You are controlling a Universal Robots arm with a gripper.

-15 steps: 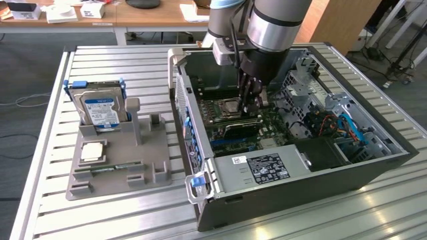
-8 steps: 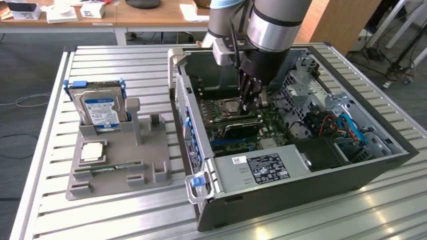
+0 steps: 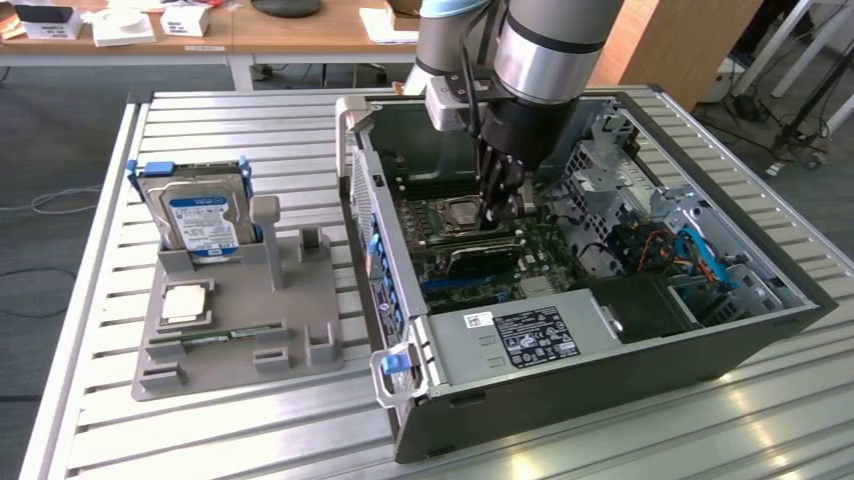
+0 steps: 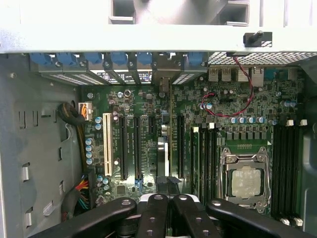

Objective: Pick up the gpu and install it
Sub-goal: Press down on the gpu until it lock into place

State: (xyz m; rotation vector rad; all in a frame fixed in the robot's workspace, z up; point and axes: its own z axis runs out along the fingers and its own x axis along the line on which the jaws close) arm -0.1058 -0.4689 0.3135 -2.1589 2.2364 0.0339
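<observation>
Black jointed fingers of the gripper (image 4: 167, 201) fill the foreground of the wrist view, drawn together until their tips meet. They sit right over the upper edge of the gpu (image 4: 163, 148), a thin dark card with a silvery metal strip, seen edge-on. Whether the tips nip that edge or only rest above it, I cannot tell.

The card stands upright among the long black expansion slots of the green motherboard (image 4: 233, 99), well apart from a white slot (image 4: 107, 144). Its far end lines up with the row of blue plastic latches (image 4: 119, 59) on the case's rear wall. From where I stand the arm reaches down deep into the open dark-grey steel computer case (image 3: 601, 390), with the gripper (image 3: 505, 205) low over the board.

I'd say the pick-up is done and the job is at the seating stage. The card looks to be in or at its slot, but I can't see whether it is fully home.

On the exterior view's left, the matte grey plastic parts holder (image 3: 240, 310) sits on the ribbed aluminium table (image 3: 200, 440). It carries a silver blue-labelled hard drive (image 3: 200, 220), while its upright posts are bare. Beside the slots, the square metal processor socket (image 4: 246, 181) glints dully.
</observation>
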